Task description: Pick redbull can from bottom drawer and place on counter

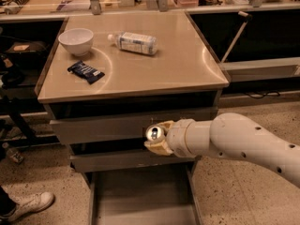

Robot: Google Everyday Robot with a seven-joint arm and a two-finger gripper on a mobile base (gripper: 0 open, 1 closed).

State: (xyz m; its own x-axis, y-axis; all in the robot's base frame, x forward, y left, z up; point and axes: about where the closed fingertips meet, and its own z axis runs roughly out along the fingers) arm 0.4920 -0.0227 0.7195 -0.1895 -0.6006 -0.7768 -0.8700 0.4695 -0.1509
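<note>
My gripper is shut on the redbull can, whose shiny round top faces the camera. It holds the can in front of the two upper drawer fronts, above the open bottom drawer and below the counter's front edge. The bottom drawer's flat grey floor shows nothing on it. The counter is the tan-sheened steel top above. My white arm comes in from the right.
On the counter lie a white bowl at the back left, a dark snack packet and a clear plastic bottle on its side. A person's shoe is on the floor at the lower left. A bench runs behind.
</note>
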